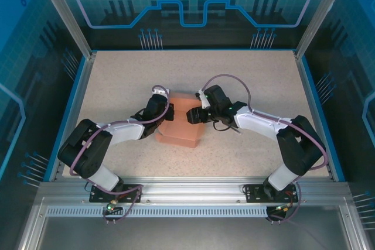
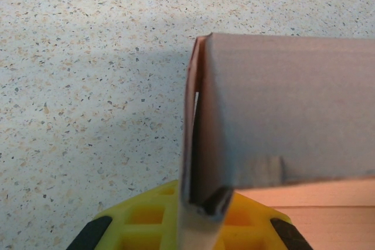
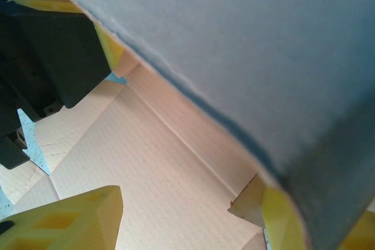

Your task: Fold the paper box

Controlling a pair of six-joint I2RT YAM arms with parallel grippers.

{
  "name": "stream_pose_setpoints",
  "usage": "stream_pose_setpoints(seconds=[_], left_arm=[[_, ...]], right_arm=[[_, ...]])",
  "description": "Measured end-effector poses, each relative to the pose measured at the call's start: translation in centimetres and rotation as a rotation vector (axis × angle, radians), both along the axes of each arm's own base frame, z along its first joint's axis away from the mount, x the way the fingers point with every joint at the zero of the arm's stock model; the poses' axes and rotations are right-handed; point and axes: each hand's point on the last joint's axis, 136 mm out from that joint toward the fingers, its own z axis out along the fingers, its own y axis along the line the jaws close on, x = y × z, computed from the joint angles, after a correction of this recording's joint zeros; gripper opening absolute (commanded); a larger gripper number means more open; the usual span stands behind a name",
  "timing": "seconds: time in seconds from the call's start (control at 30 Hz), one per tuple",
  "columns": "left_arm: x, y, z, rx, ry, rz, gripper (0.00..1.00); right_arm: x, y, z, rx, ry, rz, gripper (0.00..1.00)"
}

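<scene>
The salmon-pink paper box [image 1: 180,126] lies partly folded at the table's middle, between both grippers. My left gripper [image 1: 166,113] is at the box's left edge. In the left wrist view a raised wall of the paper box [image 2: 281,109] runs down between the yellow fingers [image 2: 140,218], and the left gripper [image 2: 202,206] is shut on that wall. My right gripper [image 1: 197,115] is at the box's upper right. Its yellow fingers [image 3: 64,221] stand wide apart over the ribbed inner panel of the paper box [image 3: 146,168], so the right gripper [image 3: 176,221] is open. A raised flap [image 3: 252,45] leans over its right finger.
The speckled table [image 1: 117,80] is framed by blue rails and transparent walls. The left arm's black wrist [image 3: 53,45] sits close in front of the right gripper, across the box. Both arms' cables arch above the box.
</scene>
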Motion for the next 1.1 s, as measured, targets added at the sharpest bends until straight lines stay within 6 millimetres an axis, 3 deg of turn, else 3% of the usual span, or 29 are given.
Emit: stream_pose_setpoints(seconds=[0.3,0.6,0.9,1.1], left_arm=[[0.0,0.0,0.0,0.0,0.0,0.0,0.01],[0.0,0.0,0.0,0.0,-0.001,0.0,0.01],[0.0,0.0,0.0,0.0,0.0,0.0,0.01],[0.0,0.0,0.0,0.0,-0.001,0.0,0.01]], right_arm=[[-0.4,-0.4,0.1,-0.028,-0.013,0.025,0.67],[-1.6,-2.3,2.3,-0.096,-0.069,0.087,0.68],[-2.7,-4.3,8.3,-0.117,-0.226,0.179,0.68],[-1.7,-8.2,12.0,-0.094,-0.314,0.106,0.68]])
